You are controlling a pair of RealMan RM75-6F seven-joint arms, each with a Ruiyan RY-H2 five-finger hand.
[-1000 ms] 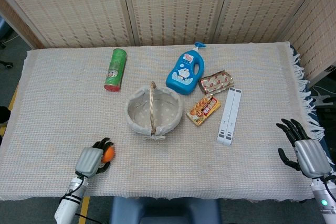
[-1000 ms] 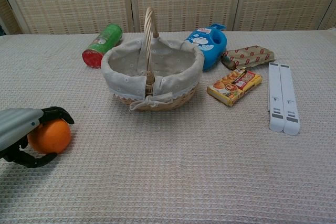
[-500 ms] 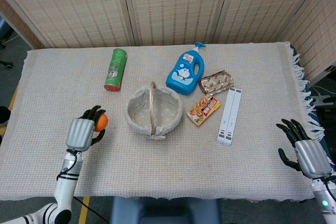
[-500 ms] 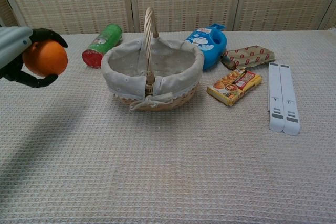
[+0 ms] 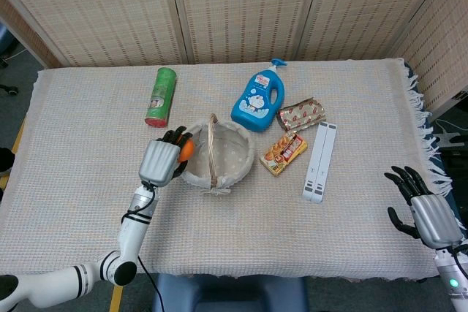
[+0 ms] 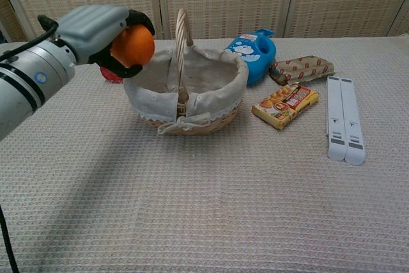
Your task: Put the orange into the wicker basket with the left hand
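My left hand grips the orange in the air, right at the left rim of the wicker basket. The basket has a white cloth lining and an upright handle, and nothing shows inside it. At the table's right front edge my right hand hangs with fingers spread and holds nothing; the chest view does not show it.
A green can lies behind the basket on the left. A blue bottle, a snack packet, a biscuit box and a white folded stand lie to the basket's right. Wicker screens close off the back.
My left hand has lifted the orange off the front left of the table and carried it right, up to the basket's left rim. The right hand has stayed still.
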